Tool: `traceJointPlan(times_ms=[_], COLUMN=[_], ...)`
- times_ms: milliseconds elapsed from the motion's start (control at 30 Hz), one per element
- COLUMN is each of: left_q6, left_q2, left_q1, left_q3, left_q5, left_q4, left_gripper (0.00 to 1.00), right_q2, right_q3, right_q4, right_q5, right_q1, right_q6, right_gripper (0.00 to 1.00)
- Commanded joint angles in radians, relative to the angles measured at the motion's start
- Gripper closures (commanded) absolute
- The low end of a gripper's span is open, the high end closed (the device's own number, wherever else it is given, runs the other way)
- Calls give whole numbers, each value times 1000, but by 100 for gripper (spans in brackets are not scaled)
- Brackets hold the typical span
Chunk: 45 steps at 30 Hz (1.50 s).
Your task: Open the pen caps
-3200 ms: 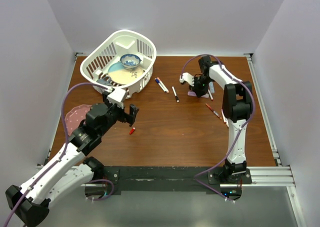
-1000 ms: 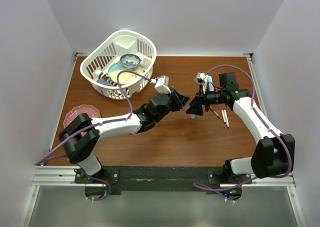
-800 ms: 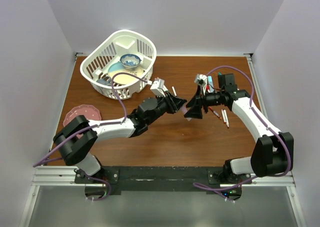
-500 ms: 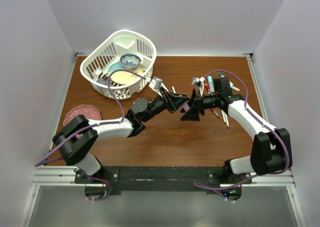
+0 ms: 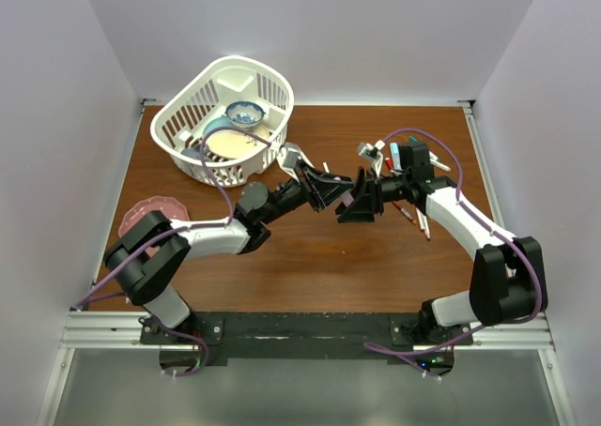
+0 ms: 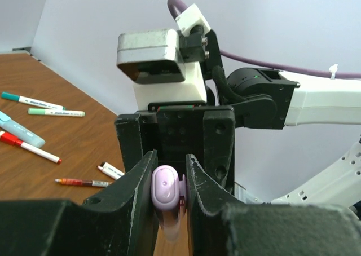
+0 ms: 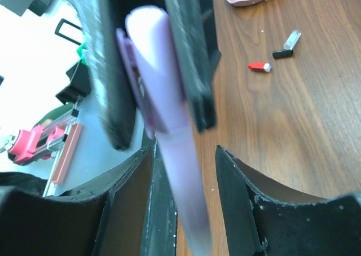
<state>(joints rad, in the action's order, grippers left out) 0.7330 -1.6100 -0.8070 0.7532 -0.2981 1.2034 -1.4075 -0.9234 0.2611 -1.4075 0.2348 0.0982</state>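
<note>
Pincers closer than before, left pincer (image 6: 170, 160) gripping lilac pen (image 6: 166, 191), right pincer (image 7: 185, 154) released

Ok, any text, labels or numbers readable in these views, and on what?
Nothing can be read in any view.
Teal pen: dark print along the barrel, too small to read.
Green pen: dark print along the barrel, too small to read.
Held lilac pen: no print visible.

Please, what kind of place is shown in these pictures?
Probably a robotics lab test cell, not a home: a wooden table boxed in by plain white walls, two arms bolted to a metal rail, and staged props, a dish basket and loose pens.
</note>
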Motion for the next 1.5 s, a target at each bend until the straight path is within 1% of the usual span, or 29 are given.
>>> traceJointPlan(times_ms=[0, 33, 67, 100, 133, 267, 333, 367, 400, 467, 500, 600, 733, 767, 800, 833, 867, 900, 933, 1000, 1033, 1100, 1133, 1167, 1233, 1300, 1333, 1400, 1467], left_q6=[6, 5, 3, -1, -1, -21, -41, -50, -61, -64, -79, -135, -132, -127, -123, -113, -98, -96, -99, -153, -165, -188, -188, -175, -158, -152, -152, -153, -168], left_q2=[-25, -25, -25, -22, -19, 36, 86, 99, 119, 130, 137, 163, 225, 243, 283, 304, 326, 370, 393, 467, 496, 583, 610, 633, 665, 676, 677, 667, 629], left_q1=[8, 8, 8, 8, 9, 44, 112, 142, 208, 305, 331, 402, 459, 462, 462, 460, 459, 456, 451, 414, 395, 301, 264, 206, 178, 161, 160, 155, 154], left_q3=[34, 31, 32, 32, 35, 51, 116, 147, 223, 303, 383, 490, 482, 468, 428, 408, 385, 344, 325, 249, 214, 94, 57, 22, -54, -101, -118, -146, -143], left_q5=[-73, -72, -69, -62, -58, 40, 63, 50, 42, -1, -10, -16, -27, -33, -29, -39, -73, -79, -88, -82, -58, 58, 109, 196, 255, 348, 381, 386, 404], left_q4=[53, 47, 29, 24, 18, -30, -94, -109, -132, -191, -218, -326, -381, -398, -427, -505, -557, -627, -797, -960, -1098, -1194, -1278, -1310, -1390, -1439, -1435, -1415, -1415], left_gripper=[100, 100, 100, 100, 100, 100, 100, 100, 100, 100, 100, 100, 100, 100, 100, 100, 100, 100, 100, 100, 100, 100, 100, 100, 100, 100, 100, 100, 100], right_q2=[15, 18, 19, 18, 18, 21, 16, 7, 2, -13, -16, -21, -13, -7, 2, 11, 24, 39, 60, 52, 30, -4, -40, -59, -99, -148, -159, -186, -206], right_q3=[1, 3, 3, 3, 1, 17, 29, 31, 31, 29, 29, 28, 15, 0, -55, -78, -81, -48, -40, -70, -86, -135, -146, -156, -178, -187, -187, -183, -187], right_q4=[-39, -40, -45, -48, -49, -57, -72, -74, -77, -76, -77, -77, -53, -5, 179, 244, 247, 165, 152, 215, 248, 375, 400, 429, 487, 507, 507, 504, 530], right_q5=[-44, -44, -44, -53, -50, -48, -45, -44, -47, -54, -59, -65, -41, 50, 126, 242, 453, 576, 669, 850, 879, 948, 964, 972, 1019, 1071, 1132, 1185, 1188], right_q1=[1, 1, 3, 3, 3, 18, 32, 52, 63, 89, 95, 109, 106, 103, 100, 98, 94, 87, 77, 66, 55, 41, 23, 17, 15, 15, 14, 8, -20], right_q6=[-25, -25, -25, -26, -26, -23, -26, -26, -26, -26, -26, -25, 6, 58, 142, 272, 268, 238, 227, 274, 335, 414, 440, 454, 468, 465, 465, 462, 469], right_gripper=[55, 60, 69, 96, 100, 100, 100, 100, 100, 100, 100, 100, 100, 100, 100, 100, 100, 100, 100, 100, 100, 100, 100, 100, 100, 100, 99, 95, 94])
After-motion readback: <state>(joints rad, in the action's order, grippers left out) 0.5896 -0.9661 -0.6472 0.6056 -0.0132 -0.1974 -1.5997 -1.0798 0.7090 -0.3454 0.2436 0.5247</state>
